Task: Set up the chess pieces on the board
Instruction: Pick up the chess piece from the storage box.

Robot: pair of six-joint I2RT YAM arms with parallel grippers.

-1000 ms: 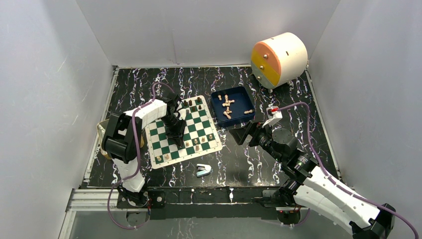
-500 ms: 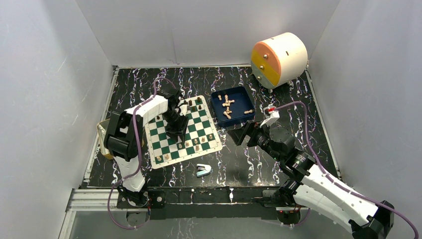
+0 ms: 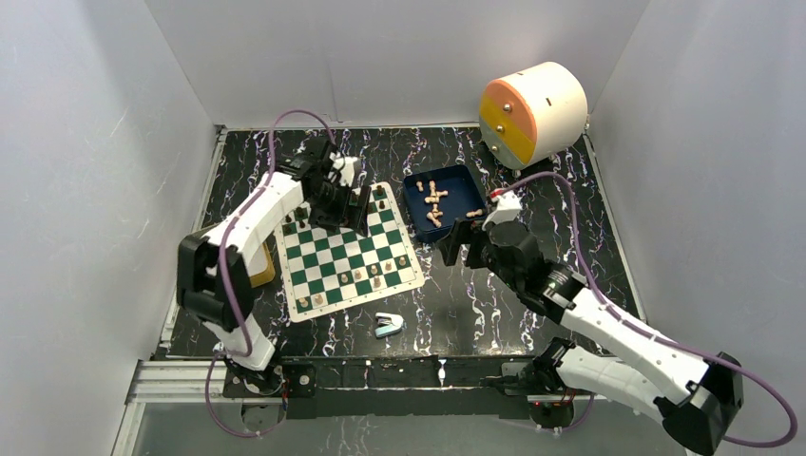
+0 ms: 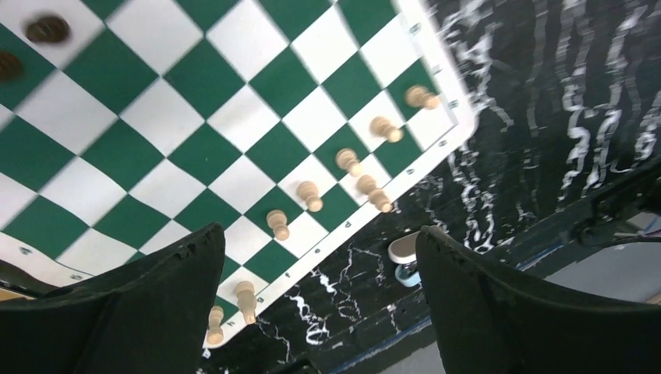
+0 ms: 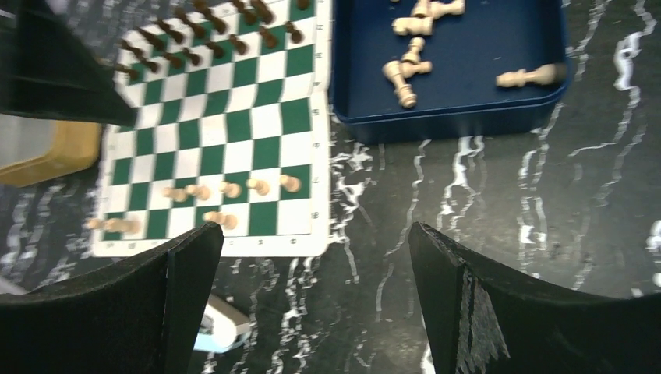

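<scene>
Right gripper (image 5: 312,234), jaws apart and empty, is positioned nearest; tan chess pieces (image 5: 405,74) in the blue tray (image 5: 452,117) are seen at 1 o'clock.

Dark chess pieces (image 4: 44,29) near the board's (image 4: 234,117) far edge are blurred; types, possibly pawns, cannot be determined.

Top camera stares down from high over the chessboard (image 3: 333,261); left wrist close above, right wrist rightward, all sharing its tan pieces (image 5: 257,186).
</scene>
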